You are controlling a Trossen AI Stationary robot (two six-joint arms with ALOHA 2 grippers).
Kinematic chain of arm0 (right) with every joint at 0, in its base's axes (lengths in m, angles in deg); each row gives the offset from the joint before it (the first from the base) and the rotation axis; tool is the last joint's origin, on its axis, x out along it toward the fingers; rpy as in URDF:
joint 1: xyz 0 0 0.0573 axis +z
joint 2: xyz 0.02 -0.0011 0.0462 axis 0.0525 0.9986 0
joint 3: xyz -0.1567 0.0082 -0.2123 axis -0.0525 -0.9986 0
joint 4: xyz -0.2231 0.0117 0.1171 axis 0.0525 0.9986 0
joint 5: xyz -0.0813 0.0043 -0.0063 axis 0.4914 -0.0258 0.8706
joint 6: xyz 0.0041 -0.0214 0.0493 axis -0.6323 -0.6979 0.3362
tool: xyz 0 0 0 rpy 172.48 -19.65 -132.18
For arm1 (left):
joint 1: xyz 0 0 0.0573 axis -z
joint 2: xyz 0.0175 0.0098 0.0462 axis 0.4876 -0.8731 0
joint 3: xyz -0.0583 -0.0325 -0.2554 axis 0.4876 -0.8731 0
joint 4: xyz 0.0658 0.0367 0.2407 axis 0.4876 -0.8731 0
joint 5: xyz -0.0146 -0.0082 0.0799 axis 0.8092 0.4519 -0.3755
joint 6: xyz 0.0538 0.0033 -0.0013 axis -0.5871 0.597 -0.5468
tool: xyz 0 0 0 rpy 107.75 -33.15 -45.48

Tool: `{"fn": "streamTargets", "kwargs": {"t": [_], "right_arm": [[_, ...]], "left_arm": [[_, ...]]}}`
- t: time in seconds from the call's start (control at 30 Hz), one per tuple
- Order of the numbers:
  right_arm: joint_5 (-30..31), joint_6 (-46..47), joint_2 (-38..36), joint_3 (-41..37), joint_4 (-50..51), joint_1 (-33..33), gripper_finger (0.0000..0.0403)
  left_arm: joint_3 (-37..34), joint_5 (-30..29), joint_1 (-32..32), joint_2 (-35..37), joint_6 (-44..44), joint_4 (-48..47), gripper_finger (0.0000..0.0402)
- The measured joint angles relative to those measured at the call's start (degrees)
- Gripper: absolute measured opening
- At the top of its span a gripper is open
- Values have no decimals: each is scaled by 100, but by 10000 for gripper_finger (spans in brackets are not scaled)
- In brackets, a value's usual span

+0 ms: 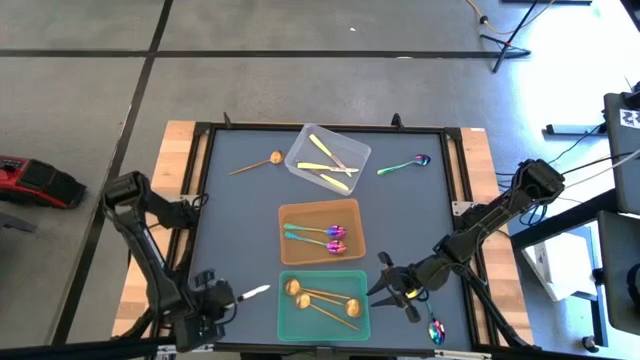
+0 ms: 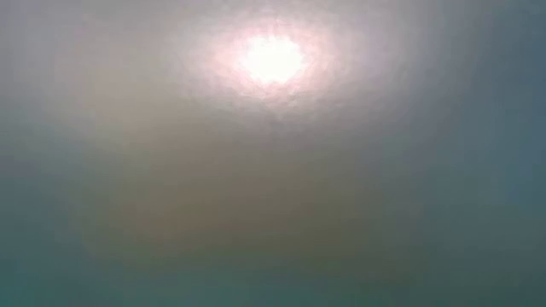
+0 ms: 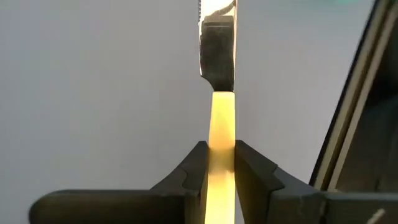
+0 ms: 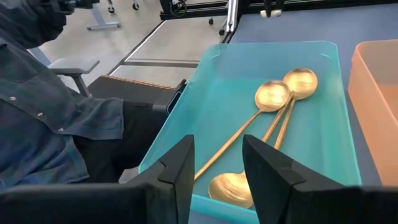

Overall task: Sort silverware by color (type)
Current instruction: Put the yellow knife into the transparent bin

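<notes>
My left gripper (image 1: 222, 300) is at the table's near left, shut on a pale yellow-gold knife (image 1: 255, 292), just left of the green bin (image 1: 322, 322). The green bin holds three copper-gold spoons (image 4: 273, 96). My right gripper (image 4: 217, 155) is open and empty at the green bin's right end (image 1: 390, 285). The orange bin (image 1: 300, 212) holds rainbow spoons (image 1: 330, 236). The clear bin (image 1: 300, 150) holds several knives (image 1: 335, 160). One copper spoon (image 1: 257, 164) and two rainbow spoons (image 1: 405, 165) (image 1: 436, 330) lie loose on the table. The low view shows only haze. My left gripper pinches the knife's yellow handle (image 3: 222, 134) between its two fingers (image 3: 252, 165). The knife lies along the fingers and sticks out ahead of them, its blade (image 3: 217, 50) pointing toward the table's right. It is clear of the table.
The three bins stand in a row down the table's middle, clear at the far end, orange in the centre, green nearest. A person in dark denim (image 4: 50, 93) sits just past the table's near edge. The dark mat (image 1: 240, 220) is bare to the left of the orange bin.
</notes>
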Motion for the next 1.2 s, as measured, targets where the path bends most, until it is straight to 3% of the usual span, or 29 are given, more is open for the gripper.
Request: {"fn": "streamTargets", "kwargs": {"t": [0.23, 0.37, 0.5, 0.6, 0.7, 0.9, 1.2], "right_arm": [[4, -23, 0, 0, 1, 0, 127], [133, -24, -2, 0, -2, 0, 127], [836, -34, -2, 0, -2, 0, 127], [1707, -290, -2, 0, -47, -61, 127], [2307, -324, -11, 16, -33, -240, 127], [2466, -642, -11, 253, -1, -693, 135], [2442, -1469, -12, 321, 55, -789, 233]], "left_arm": [[8, -1453, 1, 379, -746, -35, 55], [9, -1872, -62, 533, -1086, -64, 55], [11, -2414, -133, 647, -1532, -63, 56], [13, -2859, -245, 661, -1836, -63, 56], [13, -2867, -447, 661, -1945, -61, 56], [15, -2814, -824, 661, -2310, -7, 56], [22, -2712, -1326, 661, -3061, 181, 57]]}}
